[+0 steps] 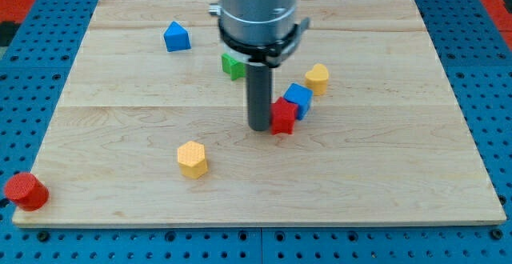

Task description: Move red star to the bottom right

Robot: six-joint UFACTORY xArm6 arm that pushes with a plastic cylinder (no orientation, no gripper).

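Note:
The red star lies just right of the board's middle. My tip stands right against its left side, touching or nearly so. A blue cube sits against the star's upper right. A yellow block lies just beyond the cube, toward the view's top right. The arm's grey body comes down from the view's top and hides part of a green block.
A blue block lies at the upper left. A yellow hexagon lies at the lower left of middle. A red cylinder sits at the board's bottom left corner. The wooden board rests on a blue pegboard.

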